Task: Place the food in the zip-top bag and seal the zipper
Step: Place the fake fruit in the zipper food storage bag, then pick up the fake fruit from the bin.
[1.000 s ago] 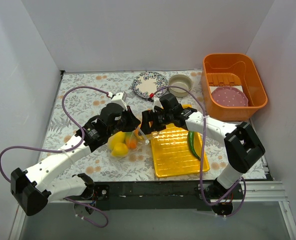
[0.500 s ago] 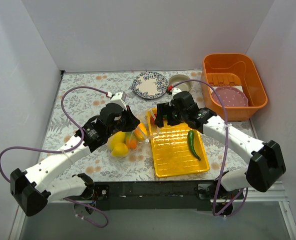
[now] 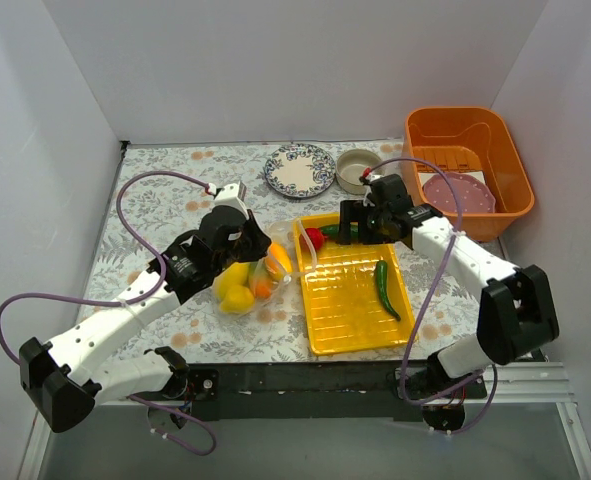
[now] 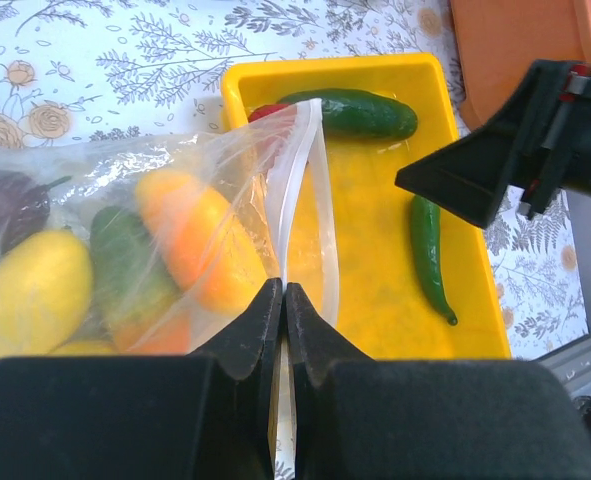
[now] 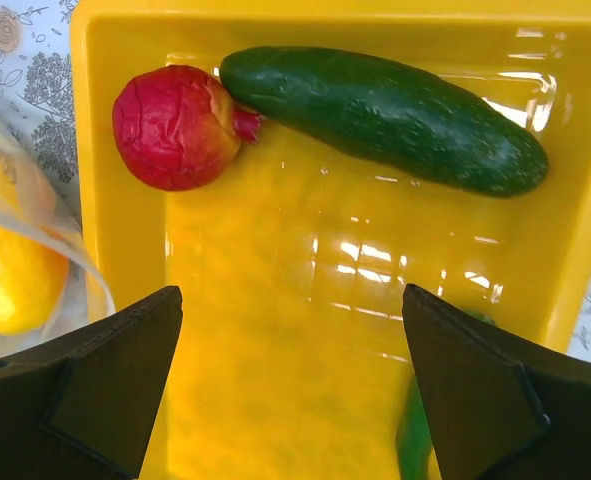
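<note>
The clear zip-top bag (image 3: 247, 280) lies left of the tray and holds yellow (image 4: 30, 290), orange (image 4: 195, 240), green (image 4: 120, 250) and dark purple (image 4: 10, 205) pieces. My left gripper (image 3: 263, 250) (image 4: 283, 290) is shut on the bag's pale zipper strip (image 4: 300, 190) and holds the mouth up, open toward the tray. My right gripper (image 3: 347, 228) (image 5: 293, 300) is open and empty above the tray's far end. A red fruit (image 5: 175, 125) (image 3: 315, 238) and a green cucumber (image 5: 385, 115) (image 4: 350, 112) lie just ahead of it. A green chili (image 3: 385, 288) (image 4: 430, 255) lies at the tray's right side.
The yellow ribbed tray (image 3: 350, 325) sits at the near middle of the table. An orange basin (image 3: 515, 175) with a pink plate (image 3: 458, 193) stands at the back right. A patterned plate (image 3: 300, 170) and a small bowl (image 3: 360, 170) stand behind the tray.
My right gripper has drawn back from the bag's mouth to the right and now hangs over the tray's far end, uncovering the red fruit and cucumber. The left gripper still holds the bag.
</note>
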You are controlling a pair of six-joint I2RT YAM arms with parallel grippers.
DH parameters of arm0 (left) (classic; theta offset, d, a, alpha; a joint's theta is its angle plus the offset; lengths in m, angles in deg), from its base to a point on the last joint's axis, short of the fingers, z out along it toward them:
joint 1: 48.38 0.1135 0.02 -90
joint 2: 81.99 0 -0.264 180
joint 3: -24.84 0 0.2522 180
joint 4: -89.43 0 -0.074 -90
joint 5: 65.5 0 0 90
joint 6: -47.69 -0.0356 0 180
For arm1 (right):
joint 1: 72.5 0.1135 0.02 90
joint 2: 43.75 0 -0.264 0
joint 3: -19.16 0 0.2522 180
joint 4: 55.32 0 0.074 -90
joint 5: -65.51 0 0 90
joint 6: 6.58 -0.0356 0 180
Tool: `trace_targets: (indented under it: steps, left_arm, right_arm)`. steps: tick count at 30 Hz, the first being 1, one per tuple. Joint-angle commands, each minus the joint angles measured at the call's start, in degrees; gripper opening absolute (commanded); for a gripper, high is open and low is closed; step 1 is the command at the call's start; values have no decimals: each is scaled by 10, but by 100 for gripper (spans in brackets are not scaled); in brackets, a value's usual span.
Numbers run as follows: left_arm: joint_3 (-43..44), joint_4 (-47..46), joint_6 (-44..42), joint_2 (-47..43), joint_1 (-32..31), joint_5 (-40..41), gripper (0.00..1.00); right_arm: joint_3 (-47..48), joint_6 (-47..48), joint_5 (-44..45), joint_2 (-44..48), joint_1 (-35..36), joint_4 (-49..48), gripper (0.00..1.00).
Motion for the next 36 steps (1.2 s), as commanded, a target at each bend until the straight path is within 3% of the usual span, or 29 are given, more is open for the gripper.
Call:
trace_targets:
  steps: [1, 12, 15, 18, 28, 36]
  left_arm:
    - [28, 18, 7, -12, 3, 41, 0]
    - [5, 15, 21, -45, 4, 47, 0]
    - [-7, 8, 24, -48, 3, 42, 0]
    - [-19, -2, 35, -55, 4, 41, 0]
    - [-26, -4, 36, -56, 4, 37, 0]
    - [-30, -2, 38, -63, 3, 42, 0]
  right_arm:
    - [58, -16, -71, -63, -5, -35, 98]
    - [127, -101, -145, -188, -6, -118, 94]
    - [147, -102, -152, -215, -6, -106, 95]
    - [156, -91, -169, -229, -3, -99, 87]
    - [168, -77, -164, -255, 9, -95, 88]
    - [205, -57, -140, -284, 28, -55, 73]
